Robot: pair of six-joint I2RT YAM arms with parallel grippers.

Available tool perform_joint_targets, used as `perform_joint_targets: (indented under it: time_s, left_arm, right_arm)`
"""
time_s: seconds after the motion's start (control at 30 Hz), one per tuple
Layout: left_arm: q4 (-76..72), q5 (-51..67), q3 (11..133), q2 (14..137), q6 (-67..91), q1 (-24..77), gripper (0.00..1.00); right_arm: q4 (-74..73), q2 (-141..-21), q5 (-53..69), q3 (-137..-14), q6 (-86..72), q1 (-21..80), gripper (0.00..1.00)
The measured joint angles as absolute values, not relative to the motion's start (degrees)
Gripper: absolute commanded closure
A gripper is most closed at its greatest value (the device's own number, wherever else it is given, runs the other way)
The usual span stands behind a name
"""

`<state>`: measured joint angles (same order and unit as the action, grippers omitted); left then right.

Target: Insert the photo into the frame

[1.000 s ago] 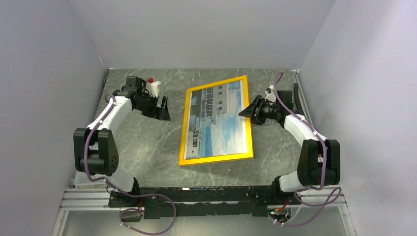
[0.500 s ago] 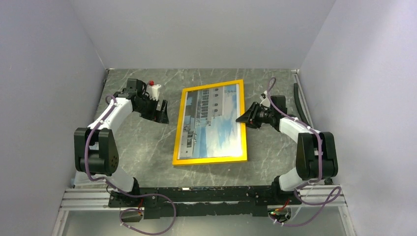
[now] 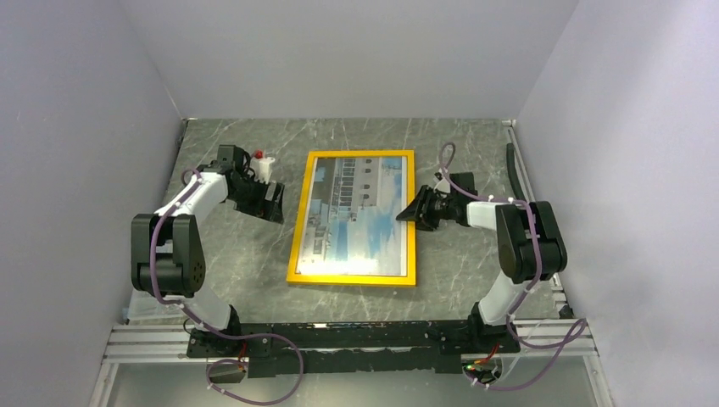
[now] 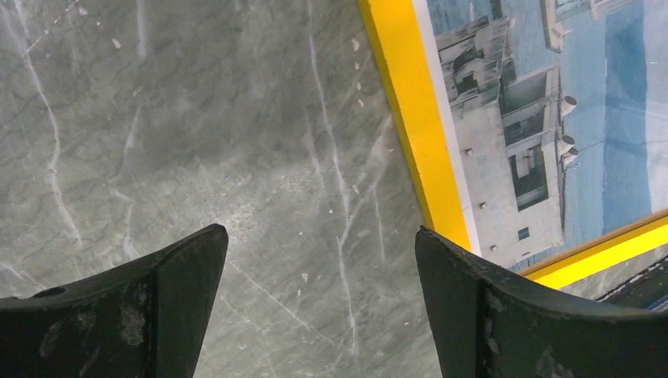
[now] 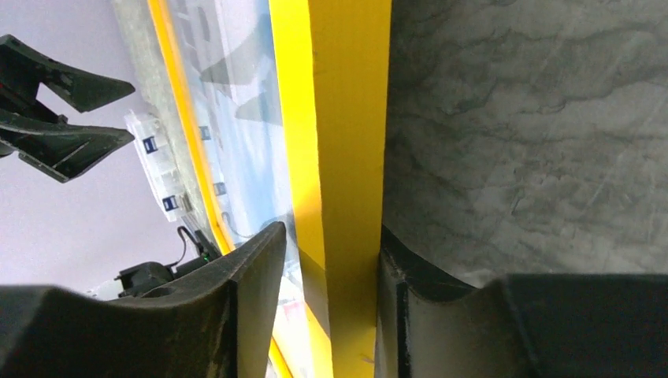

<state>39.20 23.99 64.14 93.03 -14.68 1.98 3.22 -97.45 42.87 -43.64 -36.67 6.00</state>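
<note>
The yellow frame (image 3: 298, 220) lies flat on the marble table with the photo (image 3: 356, 216) of a white building and blue sky inside it, under the pane. My right gripper (image 3: 409, 212) reaches in sideways at the frame's right rail. In the right wrist view the rail (image 5: 346, 118) stands between the jaws of this gripper (image 5: 332, 230). One finger (image 5: 441, 315) touches the rail's outer side. The other finger (image 5: 236, 299) hovers over the pane with a thin gap. My left gripper (image 3: 277, 202) is wide open over bare table, just left of the frame (image 4: 413, 118) and photo (image 4: 536, 118).
Lilac walls close the table in on the left, back and right. A dark cable (image 3: 511, 170) runs along the right edge. An aluminium rail (image 3: 153, 343) with the arm bases lines the near edge. Grey marble (image 3: 237, 254) surrounds the frame.
The frame slid left with the right gripper and turned from tilted to nearly square with the table. The left gripper drew back slightly to the left, staying open.
</note>
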Motion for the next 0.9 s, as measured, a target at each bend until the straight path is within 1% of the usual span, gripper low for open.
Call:
perform_joint_targets:
  time_s: [0.03,0.07,0.1,0.13,0.2,0.33,0.47,0.7,0.9]
  left_arm:
    - [39.13,23.92,63.90,93.17,-14.87,1.74,0.05]
    - [39.05,23.86,63.59,93.27,-15.11,1.48,0.05]
    - [38.81,23.75,63.26,93.30,-15.33,1.17,0.05]
    - [38.79,23.64,63.07,93.30,-15.40,0.95,0.05]
    - [38.61,23.64,62.92,93.30,-15.44,0.54,0.05]
    - [37.60,23.62,62.37,93.30,-15.62,-0.25,0.05]
    - [37.45,23.66,61.78,93.30,-15.64,-1.48,0.05]
    - [36.05,23.73,61.34,93.30,-15.62,-3.99,0.05]
    - [35.64,24.16,60.82,93.30,-15.55,-4.21,0.05]
  right_arm:
    - [3.75,-98.30,42.83,-43.66,-36.69,6.26,0.46]
    - [4.05,-99.22,42.74,-43.77,-36.64,6.59,0.32]
    - [4.16,-100.09,42.48,-43.99,-36.67,6.94,0.06]
    - [4.08,-100.75,42.50,-44.25,-36.91,7.27,0.01]
    - [4.08,-101.14,44.88,-46.74,-37.34,8.12,0.00]
    - [3.60,-102.74,41.32,-50.70,-35.05,10.68,0.00]
    - [-1.17,-102.74,36.93,-53.30,-32.73,12.08,0.00]
    - [-14.79,-100.92,20.36,-59.18,-25.26,12.88,0.00]
    - [-21.21,-98.91,13.45,-61.28,-22.00,12.73,0.00]
